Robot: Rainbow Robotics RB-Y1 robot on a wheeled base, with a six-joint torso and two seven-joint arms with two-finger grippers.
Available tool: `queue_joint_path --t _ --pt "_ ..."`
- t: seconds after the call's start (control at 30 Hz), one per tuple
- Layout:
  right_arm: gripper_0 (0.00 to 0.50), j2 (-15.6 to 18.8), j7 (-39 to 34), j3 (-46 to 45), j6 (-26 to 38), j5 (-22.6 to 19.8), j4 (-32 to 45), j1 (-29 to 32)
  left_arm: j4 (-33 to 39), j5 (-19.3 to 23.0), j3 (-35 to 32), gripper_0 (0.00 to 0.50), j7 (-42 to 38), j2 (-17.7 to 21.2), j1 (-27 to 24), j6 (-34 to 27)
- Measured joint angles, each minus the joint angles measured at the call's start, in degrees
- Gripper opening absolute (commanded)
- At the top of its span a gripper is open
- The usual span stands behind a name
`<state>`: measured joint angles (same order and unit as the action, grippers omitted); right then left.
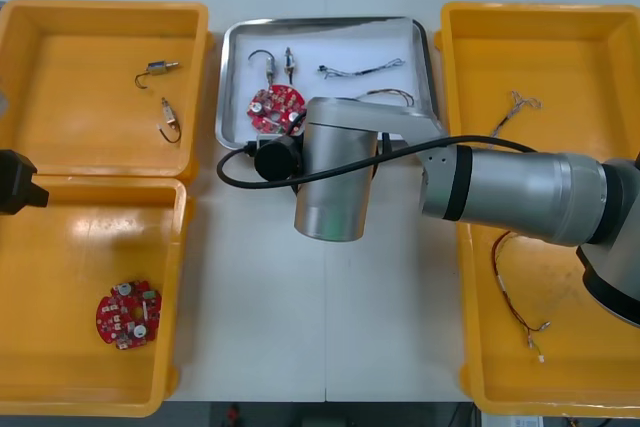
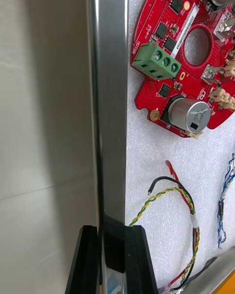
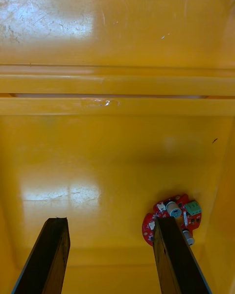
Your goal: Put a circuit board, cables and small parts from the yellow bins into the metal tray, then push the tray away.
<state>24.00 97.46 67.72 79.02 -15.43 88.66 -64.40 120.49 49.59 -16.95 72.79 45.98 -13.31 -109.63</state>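
My right gripper [image 2: 111,232] is shut on the near rim of the metal tray [image 2: 110,103], one finger outside it and one inside. In the front view my right arm [image 1: 335,172] reaches across the tray's [image 1: 228,77] near edge. On the tray's white lining lie a round red circuit board [image 1: 275,109] [image 2: 183,59], a red and yellow cable [image 2: 183,210], a twisted blue and white cable [image 1: 360,70] and small metal parts [image 1: 270,62]. My left gripper [image 3: 110,235] hangs open over the near left yellow bin [image 1: 60,367], parked at the table's left edge.
The near left bin holds another circuit board [image 1: 128,313] [image 3: 172,218]. Two small metal parts [image 1: 165,92] lie in the far left bin. The right bins hold a cable [image 1: 515,107] and a red and yellow cable [image 1: 515,292]. Bare table lies in front of the tray.
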Motion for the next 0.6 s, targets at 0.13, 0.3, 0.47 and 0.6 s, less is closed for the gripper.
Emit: queue_joint_path --t 0.13,0.3,0.47,0.6 --pt "0.0 0.0 2.36 0.0 -2.52 0.01 -2.22 -0.76 0.0 0.0 0.0 0.5 0.0 0.0 0.0 0.0" --pt "0.0 -0.01 2.58 0.0 -5.13 0.03 -5.23 -1.89 0.0 0.0 0.0 0.5 0.0 0.0 0.0 0.0" --pt "0.0 -0.58 2.94 -0.46 -6.42 0.06 -8.84 -2.69 0.0 0.0 0.0 0.5 0.0 0.0 0.0 0.0" --pt "0.0 -1.94 2.95 -2.18 -6.45 0.07 -11.98 -2.73 0.0 0.0 0.0 0.5 0.0 0.0 0.0 0.0"
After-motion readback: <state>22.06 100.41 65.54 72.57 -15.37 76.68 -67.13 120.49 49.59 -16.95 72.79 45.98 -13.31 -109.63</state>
